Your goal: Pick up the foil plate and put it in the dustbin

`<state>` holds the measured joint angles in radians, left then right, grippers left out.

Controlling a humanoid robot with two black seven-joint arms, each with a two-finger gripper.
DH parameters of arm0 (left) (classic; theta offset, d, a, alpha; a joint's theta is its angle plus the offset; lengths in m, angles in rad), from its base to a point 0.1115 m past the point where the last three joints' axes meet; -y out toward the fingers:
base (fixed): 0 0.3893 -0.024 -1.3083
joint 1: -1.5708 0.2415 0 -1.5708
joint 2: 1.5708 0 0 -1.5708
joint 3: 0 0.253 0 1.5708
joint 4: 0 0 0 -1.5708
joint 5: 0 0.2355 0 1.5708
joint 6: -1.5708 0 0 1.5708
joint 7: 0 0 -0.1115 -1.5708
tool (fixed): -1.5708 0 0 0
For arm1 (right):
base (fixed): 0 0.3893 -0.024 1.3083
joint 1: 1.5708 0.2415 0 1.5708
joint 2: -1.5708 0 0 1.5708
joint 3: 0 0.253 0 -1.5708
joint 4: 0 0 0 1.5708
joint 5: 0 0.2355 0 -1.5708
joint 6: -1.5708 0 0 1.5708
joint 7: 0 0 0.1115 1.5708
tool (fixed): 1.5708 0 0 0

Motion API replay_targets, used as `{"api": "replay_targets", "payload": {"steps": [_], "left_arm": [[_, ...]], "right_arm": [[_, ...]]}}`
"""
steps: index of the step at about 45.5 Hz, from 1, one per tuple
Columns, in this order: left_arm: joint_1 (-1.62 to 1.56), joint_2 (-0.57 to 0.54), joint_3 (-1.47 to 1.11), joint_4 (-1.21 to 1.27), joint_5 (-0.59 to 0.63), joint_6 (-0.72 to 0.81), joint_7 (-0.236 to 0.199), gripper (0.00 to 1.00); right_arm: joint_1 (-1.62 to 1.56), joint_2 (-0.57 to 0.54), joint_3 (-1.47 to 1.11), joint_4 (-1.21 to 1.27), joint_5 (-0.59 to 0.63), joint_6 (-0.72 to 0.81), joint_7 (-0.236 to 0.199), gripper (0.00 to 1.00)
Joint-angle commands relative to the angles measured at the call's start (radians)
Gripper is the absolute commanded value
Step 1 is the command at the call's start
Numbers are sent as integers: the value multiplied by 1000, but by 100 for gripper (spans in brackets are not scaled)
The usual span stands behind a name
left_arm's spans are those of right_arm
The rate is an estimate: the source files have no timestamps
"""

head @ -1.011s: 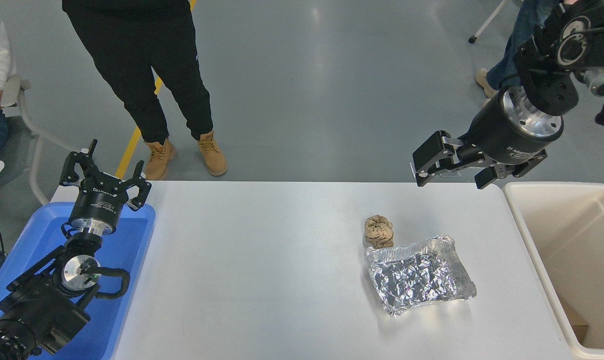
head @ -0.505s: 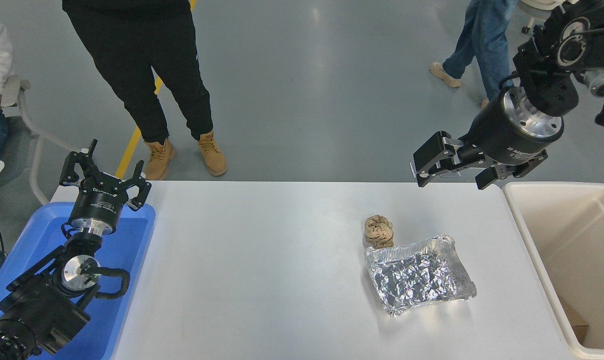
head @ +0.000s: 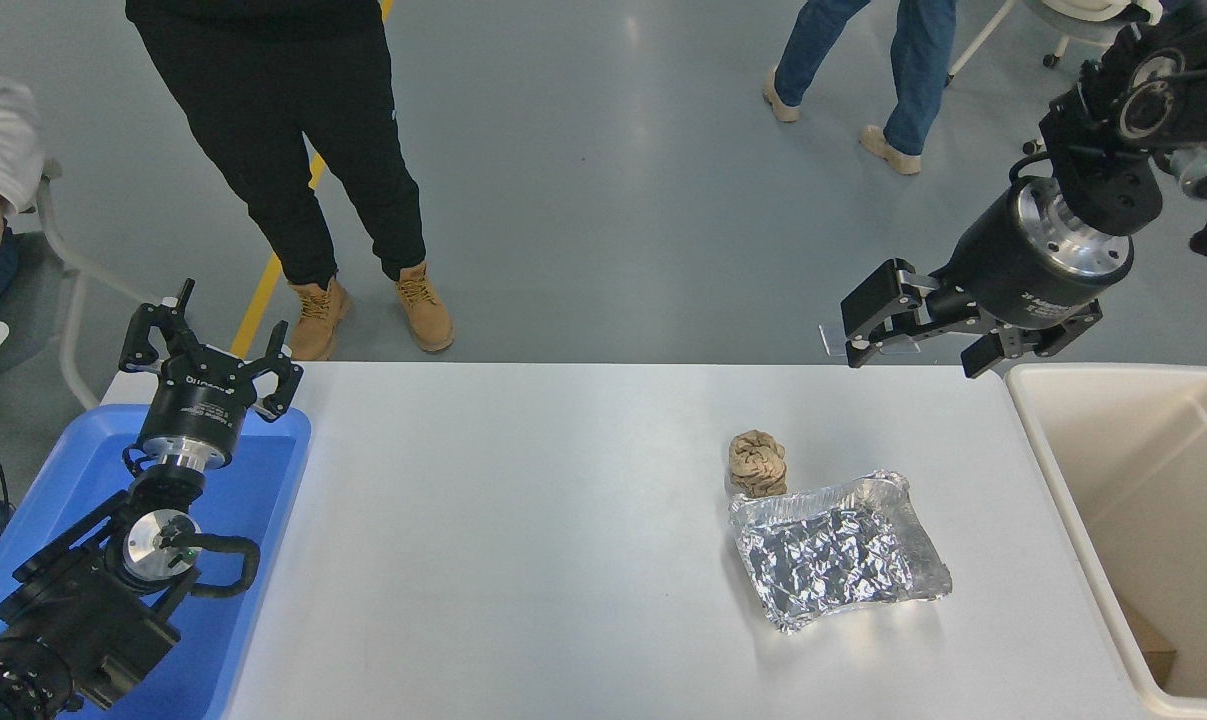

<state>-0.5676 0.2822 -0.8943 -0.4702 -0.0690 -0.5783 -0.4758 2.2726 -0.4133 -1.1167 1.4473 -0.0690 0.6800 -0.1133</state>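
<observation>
One camera only, set high on the robot's side, looking forward and down across the white table [head: 523,560] to the floor beyond.

We see a shiny silver, crinkled foil plate [head: 840,551] and a brown paper ball [head: 758,463] on a white table [head: 523,540], a cream dustbin [head: 1143,520], a blue tray [head: 253,500], and black grippers, left [head: 208,355] and right [head: 923,335].

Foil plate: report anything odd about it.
The foil plate is crumpled and warped, its rim bent out of square, lying skewed to the table edge. A brown paper ball touches its far corner.
</observation>
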Motion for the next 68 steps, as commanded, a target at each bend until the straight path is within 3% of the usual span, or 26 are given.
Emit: {"api": "replay_targets", "payload": {"steps": [1,32,46,54,63,68], "left_arm": [[0,0,0,1,0,0,-1,99],[0,0,0,-1,0,0,-1,99],[0,0,0,1,0,0,0,99],[0,0,0,1,0,0,0,99],[0,0,0,1,0,-2,0,99],[0,0,0,1,0,-2,-1,99]], "right_arm": [[-30,-38,15,-27,8,-5,0,100],[-255,-97,109,-264,-5,-7,0,100],[-525,-94,189,-524,-12,-11,1,100],[-718,-93,281,-619,-47,-86,9,100],[-838,-84,367,-610,-135,-319,6,100],[-855,-70,367,-611,-133,-333,6,100]]}}
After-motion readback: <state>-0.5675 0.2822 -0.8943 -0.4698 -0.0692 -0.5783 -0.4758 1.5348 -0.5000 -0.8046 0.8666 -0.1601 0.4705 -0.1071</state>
